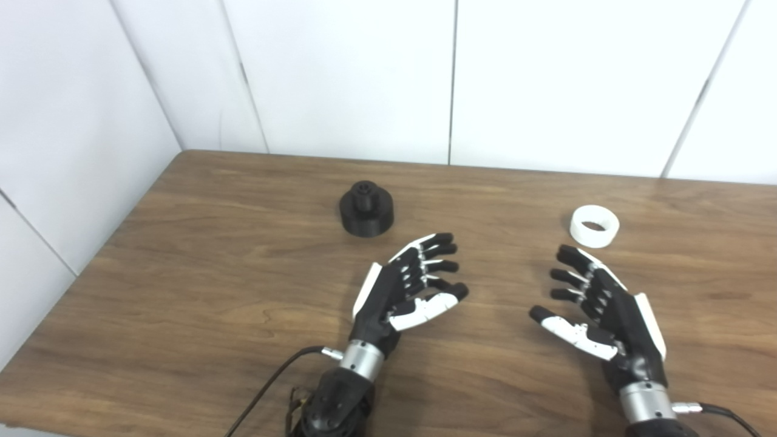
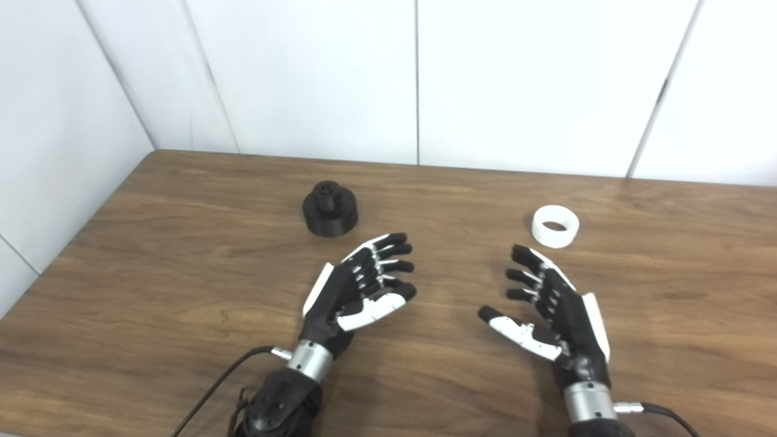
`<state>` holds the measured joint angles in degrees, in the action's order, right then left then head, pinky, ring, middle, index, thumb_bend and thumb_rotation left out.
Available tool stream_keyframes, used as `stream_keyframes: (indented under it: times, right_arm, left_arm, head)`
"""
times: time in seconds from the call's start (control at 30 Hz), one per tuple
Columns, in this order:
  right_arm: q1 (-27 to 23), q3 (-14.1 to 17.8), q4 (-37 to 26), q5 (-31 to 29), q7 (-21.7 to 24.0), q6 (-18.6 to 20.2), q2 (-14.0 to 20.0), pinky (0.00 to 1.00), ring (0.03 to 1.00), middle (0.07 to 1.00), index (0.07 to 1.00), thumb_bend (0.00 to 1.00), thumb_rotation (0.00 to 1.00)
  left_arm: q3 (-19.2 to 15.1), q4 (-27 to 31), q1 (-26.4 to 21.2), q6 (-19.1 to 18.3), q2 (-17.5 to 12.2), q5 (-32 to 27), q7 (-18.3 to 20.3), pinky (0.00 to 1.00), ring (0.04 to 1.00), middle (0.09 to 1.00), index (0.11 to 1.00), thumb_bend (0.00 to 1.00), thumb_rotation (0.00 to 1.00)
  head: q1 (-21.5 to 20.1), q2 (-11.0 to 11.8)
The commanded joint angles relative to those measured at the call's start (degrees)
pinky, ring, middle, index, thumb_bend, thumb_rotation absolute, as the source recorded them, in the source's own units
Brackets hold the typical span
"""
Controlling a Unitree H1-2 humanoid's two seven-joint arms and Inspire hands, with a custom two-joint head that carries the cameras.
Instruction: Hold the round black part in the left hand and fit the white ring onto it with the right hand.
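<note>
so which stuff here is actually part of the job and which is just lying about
Part of the job:
- round black part, standing on the table, untouched
- white ring, lying flat, untouched
- left robot hand, open
- right robot hand, open

Just lying about:
- nothing loose; only the wooden table, the white wall panels and the hands' cables

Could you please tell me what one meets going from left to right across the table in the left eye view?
round black part → left hand → right hand, with the white ring lying just beyond its fingertips at about the same place across, so their order is unclear.
</note>
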<state>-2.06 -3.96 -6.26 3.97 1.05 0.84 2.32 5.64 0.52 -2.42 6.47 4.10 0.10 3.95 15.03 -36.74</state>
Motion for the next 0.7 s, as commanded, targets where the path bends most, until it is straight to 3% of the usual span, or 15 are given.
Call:
stream_keyframes:
  times: [0.0, 0.5, 0.67]
  right_arm:
    - [-1.1, 0.4, -0.5, -0.9, 0.5, -3.0, 0.0, 0.66, 0.768, 0.83, 0.799, 0.71, 0.13]
    - [-1.4, 0.4, 0.4, -1.2, 0.9, -3.8, 0.5, 0.63, 0.761, 0.83, 0.795, 0.72, 0.16]
    - [-1.5, 0.3, 0.7, -1.1, 0.8, -4.3, 0.5, 0.64, 0.763, 0.829, 0.795, 0.72, 0.15]
  left_arm:
    - [0.2, 0.6, -1.7, 2.5, 0.4, 0.7, -0.6, 0.57, 0.71, 0.788, 0.782, 0.69, 0.21]
    - [-0.1, 0.7, -1.7, 3.3, 0.0, 2.5, -2.3, 0.56, 0.701, 0.78, 0.772, 0.68, 0.23]
    - [-0.7, 5.9, -1.2, -3.3, 0.0, 8.9, -5.4, 0.58, 0.717, 0.776, 0.746, 0.69, 0.19]
  head:
    - [0.1, 0.0]
    - [0.3, 0.0]
    - [0.4, 0.1]
